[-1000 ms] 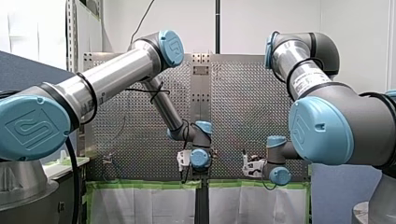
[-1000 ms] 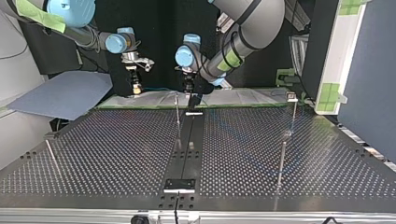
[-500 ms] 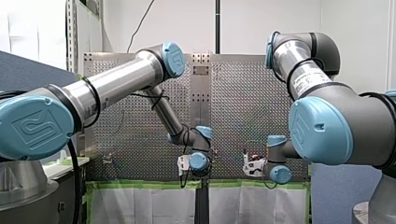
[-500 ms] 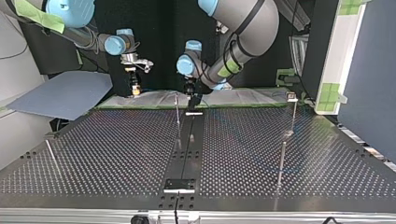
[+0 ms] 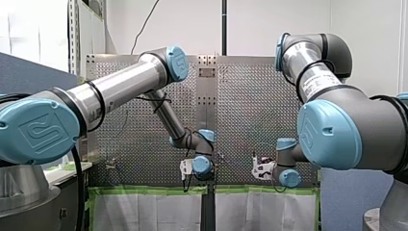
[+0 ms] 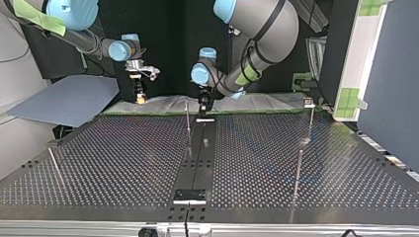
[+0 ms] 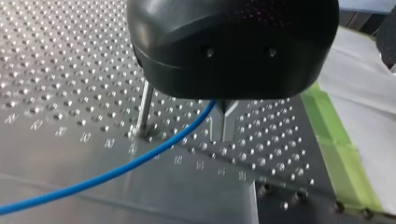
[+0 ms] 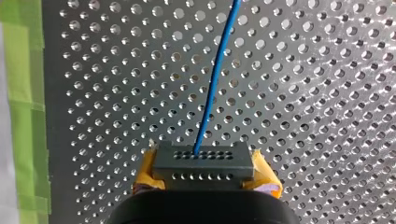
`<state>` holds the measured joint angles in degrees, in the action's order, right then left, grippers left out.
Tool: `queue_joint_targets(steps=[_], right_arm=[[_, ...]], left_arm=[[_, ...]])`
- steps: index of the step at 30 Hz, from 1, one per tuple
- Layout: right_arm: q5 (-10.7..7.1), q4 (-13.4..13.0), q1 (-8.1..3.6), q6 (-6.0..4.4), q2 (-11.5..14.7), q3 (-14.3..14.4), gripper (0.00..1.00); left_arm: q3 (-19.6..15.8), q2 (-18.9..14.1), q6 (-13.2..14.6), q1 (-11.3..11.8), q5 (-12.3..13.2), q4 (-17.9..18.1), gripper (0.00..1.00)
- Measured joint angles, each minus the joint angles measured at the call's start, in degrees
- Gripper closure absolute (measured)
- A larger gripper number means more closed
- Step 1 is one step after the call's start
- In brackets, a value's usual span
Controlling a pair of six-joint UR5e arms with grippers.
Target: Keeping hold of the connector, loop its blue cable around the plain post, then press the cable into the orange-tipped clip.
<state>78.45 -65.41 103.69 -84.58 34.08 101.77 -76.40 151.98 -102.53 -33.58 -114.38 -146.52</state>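
White wall [image 5: 269,24] beyond my perforated table [image 6: 321,163], green tape [image 5: 144,190] along its edge, white sheeting [image 5: 144,211] past the tape, blue-grey board [image 6: 69,98] alongside.

No legible words; an embossed logo marks blue joint caps [image 5: 36,132]

front view | my left arm [image 5: 120,89] enters at left, wrist low at the middle of the worktop [image 5: 250,106] | my right arm [image 5: 337,130] enters at right, my right gripper [image 5: 260,169] low, well apart from that wrist | green tape [image 5: 144,190] edges the worktop | thin dark leads [image 5: 190,182] seemingly hang beneath both wrists
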Motion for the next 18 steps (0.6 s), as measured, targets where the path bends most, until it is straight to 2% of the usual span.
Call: queue_joint_targets(steps=[8,18], right_arm=[[-0.12,0.8,-0.19,-0.09,-0.07,-1.98,1.0],[-0.32,0.4,-0.75,-0.17,-0.39,-2.74,1.0]], left_arm=[[1.06,0.0,-0.08,1.36,0.33,0.04,1.0],[2.82,0.01,-0.62,2.24,0.6,-0.41,1.0]])
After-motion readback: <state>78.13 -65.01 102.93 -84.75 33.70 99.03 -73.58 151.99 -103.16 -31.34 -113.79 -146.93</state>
